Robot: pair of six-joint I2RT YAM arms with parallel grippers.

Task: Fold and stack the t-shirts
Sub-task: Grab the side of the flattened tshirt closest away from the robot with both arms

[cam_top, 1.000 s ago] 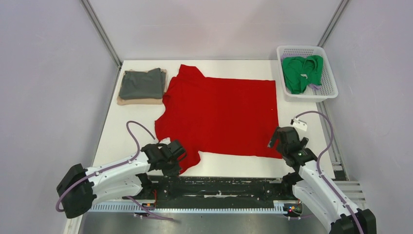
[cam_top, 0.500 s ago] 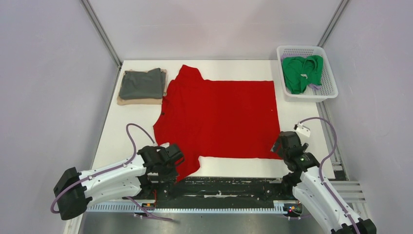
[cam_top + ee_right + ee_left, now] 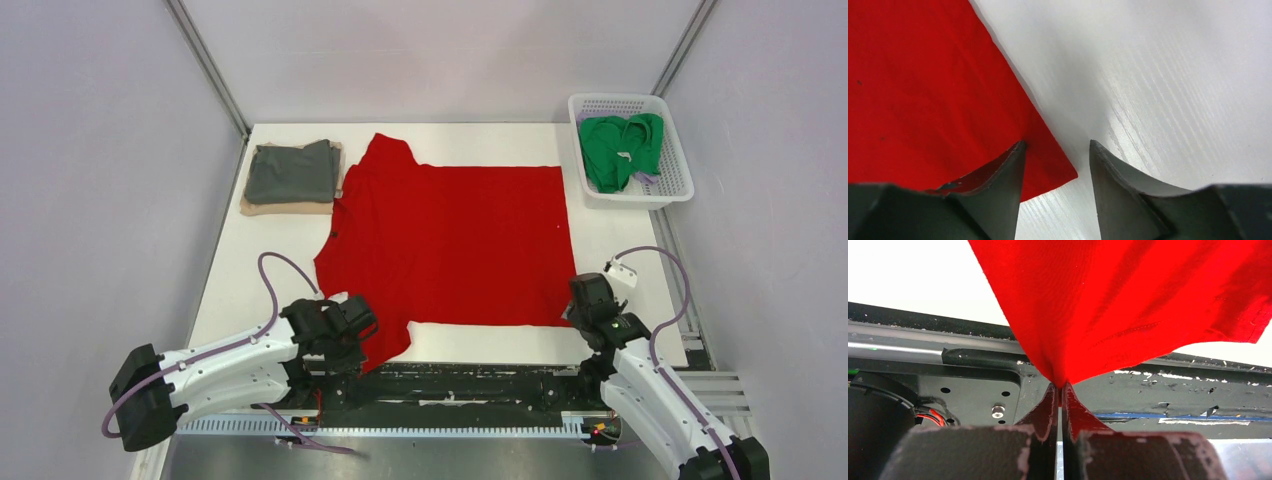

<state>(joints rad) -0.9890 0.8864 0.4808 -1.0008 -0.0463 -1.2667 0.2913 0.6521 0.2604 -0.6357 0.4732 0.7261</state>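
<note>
A bright red t-shirt (image 3: 450, 240) lies spread flat on the white table (image 3: 240, 280). My left gripper (image 3: 350, 335) is shut on its near left sleeve, and the cloth (image 3: 1128, 300) rises from the pinched tips (image 3: 1062, 387). My right gripper (image 3: 580, 312) is open and down at the shirt's near right corner (image 3: 1048, 165). In the right wrist view the gripper (image 3: 1057, 143) straddles that corner, one fingertip (image 3: 1003, 180) over the cloth and the other over bare table. A folded dark grey t-shirt (image 3: 292, 172) rests on a tan one (image 3: 290, 207) at the far left. A green t-shirt (image 3: 620, 148) sits crumpled in the basket.
The white lattice basket (image 3: 678, 160) stands at the far right corner. A black rail (image 3: 460, 385) with the arm bases runs along the near table edge, and it shows right under the left gripper (image 3: 1173, 390). Metal frame posts rise at both far corners.
My right gripper has moved down and toward the near edge onto the shirt's near right corner, with its jaws narrowing. The left gripper has drawn the sleeve slightly nearer.
</note>
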